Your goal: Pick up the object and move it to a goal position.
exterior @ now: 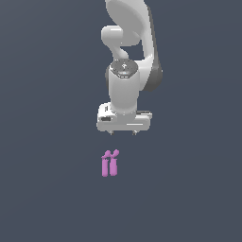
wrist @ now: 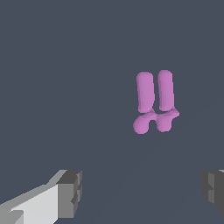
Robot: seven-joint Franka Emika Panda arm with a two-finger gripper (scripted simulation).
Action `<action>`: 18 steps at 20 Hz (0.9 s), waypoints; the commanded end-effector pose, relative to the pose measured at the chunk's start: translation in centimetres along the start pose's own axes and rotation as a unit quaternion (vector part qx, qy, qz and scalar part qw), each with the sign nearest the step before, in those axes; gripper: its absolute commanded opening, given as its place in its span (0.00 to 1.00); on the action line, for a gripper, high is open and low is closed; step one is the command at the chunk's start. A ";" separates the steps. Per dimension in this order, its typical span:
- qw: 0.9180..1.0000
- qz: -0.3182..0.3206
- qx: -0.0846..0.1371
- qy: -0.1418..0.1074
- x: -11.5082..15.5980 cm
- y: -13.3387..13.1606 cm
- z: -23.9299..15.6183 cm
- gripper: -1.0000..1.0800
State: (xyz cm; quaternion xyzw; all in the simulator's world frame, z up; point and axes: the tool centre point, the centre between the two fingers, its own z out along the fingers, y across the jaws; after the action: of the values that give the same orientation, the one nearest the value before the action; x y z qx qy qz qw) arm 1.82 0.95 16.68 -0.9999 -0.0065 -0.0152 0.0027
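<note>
I've got the gripper (exterior: 123, 133) spread wide and holding nothing. The pink object (exterior: 109, 163) lies apart from it, ahead of the fingers, off-centre; its prongs point lengthwise away from them.

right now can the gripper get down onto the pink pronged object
Probably yes. The gripper is open, and nothing lies between it and the pink object. In the wrist view the object sits off-centre from the fingers, so a small sideways shift seems needed first.
</note>
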 end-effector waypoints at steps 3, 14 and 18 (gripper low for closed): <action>1.000 -0.008 -0.001 -0.003 1.5 1.0 1.7 0.96; 0.999 -0.034 -0.002 -0.012 5.6 4.5 7.7 0.96; 0.999 -0.040 -0.002 -0.014 6.4 5.3 9.2 0.96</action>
State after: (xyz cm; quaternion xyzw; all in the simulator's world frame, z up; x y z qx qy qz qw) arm 8.20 -3.94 8.21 -0.9990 -0.0437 -0.0018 -0.0002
